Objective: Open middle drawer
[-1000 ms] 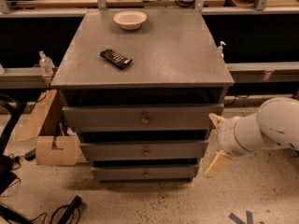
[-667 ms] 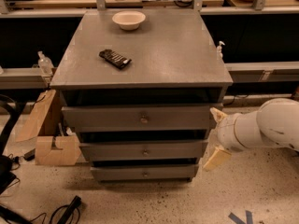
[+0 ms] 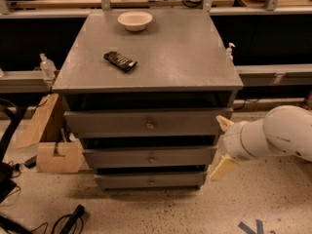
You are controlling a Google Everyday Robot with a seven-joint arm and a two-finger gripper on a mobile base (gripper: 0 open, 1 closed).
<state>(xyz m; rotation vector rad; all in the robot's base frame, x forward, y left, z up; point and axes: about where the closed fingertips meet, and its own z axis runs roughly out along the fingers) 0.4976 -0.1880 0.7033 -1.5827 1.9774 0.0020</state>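
Observation:
A grey cabinet holds three drawers, one above another. The middle drawer (image 3: 148, 156) is wide and shallow with a small round metal knob (image 3: 151, 158) at its centre, and its front lines up with the others. My gripper (image 3: 220, 145) sits at the cabinet's right front corner, level with the middle drawer and to the right of it. Its two cream fingers are spread apart, one finger (image 3: 224, 123) up by the top drawer and the other lower by the bottom drawer. It holds nothing.
On the cabinet top (image 3: 185, 52) lie a white bowl (image 3: 134, 20) at the back and a dark snack packet (image 3: 120, 61) left of centre. Cardboard boxes (image 3: 53, 150) stand on the floor at the left. Cables lie at the lower left. Benches run behind.
My gripper and arm have shifted slightly left toward the cabinet's right front corner. The drawers have not moved.

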